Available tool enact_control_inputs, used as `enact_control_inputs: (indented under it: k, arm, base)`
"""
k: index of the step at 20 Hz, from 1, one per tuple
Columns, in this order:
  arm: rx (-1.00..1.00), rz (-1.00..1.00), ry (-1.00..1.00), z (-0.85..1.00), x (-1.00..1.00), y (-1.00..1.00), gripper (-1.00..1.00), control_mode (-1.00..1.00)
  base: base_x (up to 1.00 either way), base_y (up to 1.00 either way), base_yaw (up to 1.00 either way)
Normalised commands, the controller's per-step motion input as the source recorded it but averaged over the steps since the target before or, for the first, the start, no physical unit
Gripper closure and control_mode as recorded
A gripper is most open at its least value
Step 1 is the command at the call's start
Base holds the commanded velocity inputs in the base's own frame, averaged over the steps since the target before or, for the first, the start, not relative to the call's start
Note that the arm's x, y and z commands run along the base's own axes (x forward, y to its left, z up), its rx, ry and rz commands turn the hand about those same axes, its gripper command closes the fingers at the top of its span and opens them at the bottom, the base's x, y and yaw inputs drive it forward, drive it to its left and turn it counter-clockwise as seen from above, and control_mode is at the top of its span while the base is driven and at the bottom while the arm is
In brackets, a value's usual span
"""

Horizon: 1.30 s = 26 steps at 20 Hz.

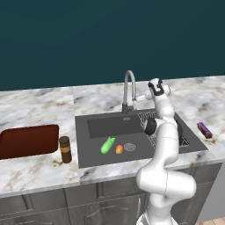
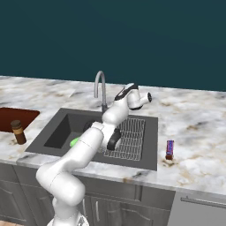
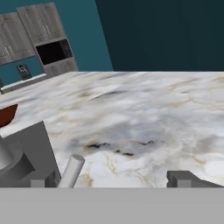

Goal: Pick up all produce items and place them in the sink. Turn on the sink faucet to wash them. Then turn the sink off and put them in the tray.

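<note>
Desk: marble (image 1: 39, 167), around sink (image 1: 88, 154).
Produce: cucumber (image 1: 107, 145), orange fruit (image 1: 119, 149), on sink floor.
Handling: probably light, stiff; cucumber best gripped mid-length.
End effector (image 1: 156, 87): beside faucet (image 1: 128, 88); fingers apart, holding nothing.

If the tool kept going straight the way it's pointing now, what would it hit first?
Most likely the marble counter behind the sink: the hand view looks along it there. The tool sits beside the faucet, whose lever lies just off that line, though depth is unclear.
</note>
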Motion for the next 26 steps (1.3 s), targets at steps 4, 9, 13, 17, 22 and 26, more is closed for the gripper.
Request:
enact_control_inputs:
  k: [4, 9, 13, 17, 22, 26]
  arm:
    - [0.0, 0.0, -0.02, 0.13, 0.04, -0.44, -1.0, -1.0]
    - [0.0, 0.0, -0.08, 0.27, -0.05, -0.46, -1.0, -1.0]
    - [0.0, 0.0, -0.08, 0.27, -0.01, -0.41, -1.0, -1.0]
    - [0.0, -0.01, -0.08, 0.41, -0.24, -0.25, -1.0, -1.0]
    - [0.0, -0.08, -0.07, 0.45, -0.59, -0.05, -1.0, -1.0]
    - [0.0, -0.15, -0.05, 0.45, -0.77, 0.0, -1.0, -1.0]
  base:
    - [0.0, 0.0, 0.0]
    - [0.0, 0.0, 0.0]
    - [0.0, 0.0, 0.0]
    - [0.0, 0.0, 0.0]
    - [0.0, 0.0, 0.0]
    - [0.0, 0.0, 0.0]
